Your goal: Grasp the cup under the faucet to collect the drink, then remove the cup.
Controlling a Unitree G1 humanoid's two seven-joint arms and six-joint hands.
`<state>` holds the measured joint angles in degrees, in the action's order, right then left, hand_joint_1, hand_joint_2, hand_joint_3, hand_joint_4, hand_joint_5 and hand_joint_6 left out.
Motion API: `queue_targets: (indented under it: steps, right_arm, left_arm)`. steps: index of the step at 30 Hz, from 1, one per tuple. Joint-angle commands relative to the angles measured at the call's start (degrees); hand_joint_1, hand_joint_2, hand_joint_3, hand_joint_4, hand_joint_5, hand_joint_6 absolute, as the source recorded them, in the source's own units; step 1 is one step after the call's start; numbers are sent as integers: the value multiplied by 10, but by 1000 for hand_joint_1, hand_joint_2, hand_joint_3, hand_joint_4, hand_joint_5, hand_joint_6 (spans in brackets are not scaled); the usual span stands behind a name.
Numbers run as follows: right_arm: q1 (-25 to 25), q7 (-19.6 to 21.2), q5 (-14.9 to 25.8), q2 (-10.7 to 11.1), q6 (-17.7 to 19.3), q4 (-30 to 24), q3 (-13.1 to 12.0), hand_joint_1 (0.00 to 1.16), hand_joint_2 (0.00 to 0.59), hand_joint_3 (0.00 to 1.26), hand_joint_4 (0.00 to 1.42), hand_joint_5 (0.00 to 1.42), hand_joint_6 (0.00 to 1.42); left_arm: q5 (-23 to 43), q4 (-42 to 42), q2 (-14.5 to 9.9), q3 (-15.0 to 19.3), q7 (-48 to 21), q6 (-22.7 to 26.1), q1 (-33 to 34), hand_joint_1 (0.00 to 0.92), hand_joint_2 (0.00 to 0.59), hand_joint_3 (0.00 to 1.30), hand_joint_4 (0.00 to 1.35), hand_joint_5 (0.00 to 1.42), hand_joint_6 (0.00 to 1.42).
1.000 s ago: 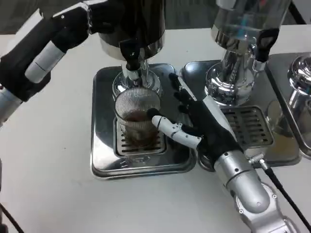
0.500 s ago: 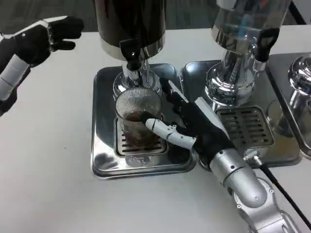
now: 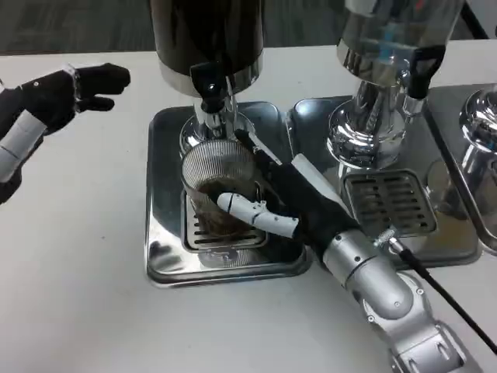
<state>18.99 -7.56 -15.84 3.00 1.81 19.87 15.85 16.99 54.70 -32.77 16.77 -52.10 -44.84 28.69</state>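
You are at the grasp-and-remove step: your right hand (image 3: 291,206) holds its fingers open beside the ribbed cup (image 3: 220,190), which sits on the drip tray (image 3: 167,260) under the faucet (image 3: 210,97) at frame centre, dark drink inside. Next, close on the cup, lift clear of the tray rim and draw toward the bare desk (image 3: 78,295) at lower left, keeping level. Your left hand (image 3: 66,93) hovers empty, fingers loosely apart, upper left.
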Motion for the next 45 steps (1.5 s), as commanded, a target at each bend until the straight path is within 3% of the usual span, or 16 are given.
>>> queue_targets:
  steps: [1, 26, 45]
  right_arm:
    - [6, 9, -9, -1, -1, 8, 5, 480, 217, 0, 0, 0, 0]
    - [-4, 69, -76, -13, -47, -9, 30, 557, 213, 0, 0, 0, 14]
    - [-21, 108, -81, -31, -45, -13, 39, 574, 219, 0, 10, 67, 103]
  left_arm:
    - [-13, 7, -6, -6, 6, 7, -7, 0, 102, 369, 265, 208, 255]
    - [-27, 19, -7, -5, 19, 7, -20, 0, 118, 426, 310, 239, 274]
    - [-30, 18, -7, -8, 18, 10, -27, 0, 100, 441, 327, 254, 306]
